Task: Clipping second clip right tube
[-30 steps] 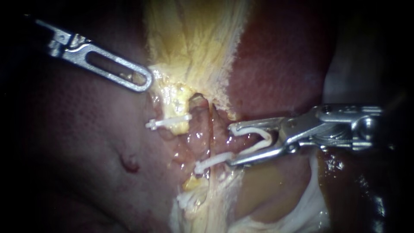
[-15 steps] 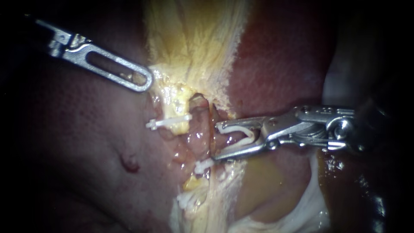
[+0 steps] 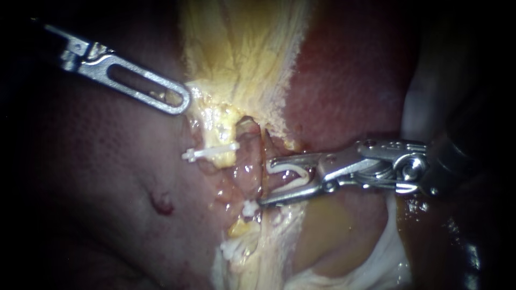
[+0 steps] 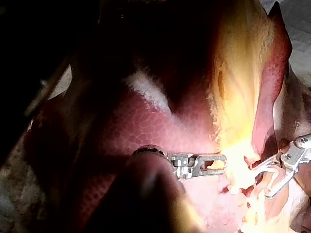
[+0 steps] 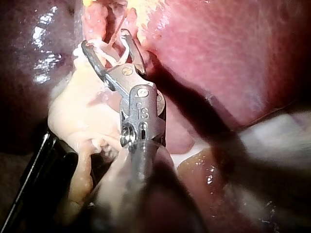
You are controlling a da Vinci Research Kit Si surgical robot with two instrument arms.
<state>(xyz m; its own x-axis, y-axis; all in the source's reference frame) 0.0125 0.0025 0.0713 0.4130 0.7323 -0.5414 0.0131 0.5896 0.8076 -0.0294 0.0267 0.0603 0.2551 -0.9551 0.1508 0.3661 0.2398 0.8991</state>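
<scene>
1. Since a second ago, right instrument [image 3: 264, 182] has slid left, and its hand has narrowed.
2. Its hand grasps a white clip [image 3: 279, 167] astride the right tube [image 3: 267, 153], centre-scene.
3. Left instrument [image 3: 180, 102] stays far left.

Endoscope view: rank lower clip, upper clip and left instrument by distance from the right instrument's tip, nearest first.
1. Lower clip: beside the lower jaw of the right instrument.
2. Upper clip: farther left, above.
3. Left instrument: upper left, farthest.
</scene>
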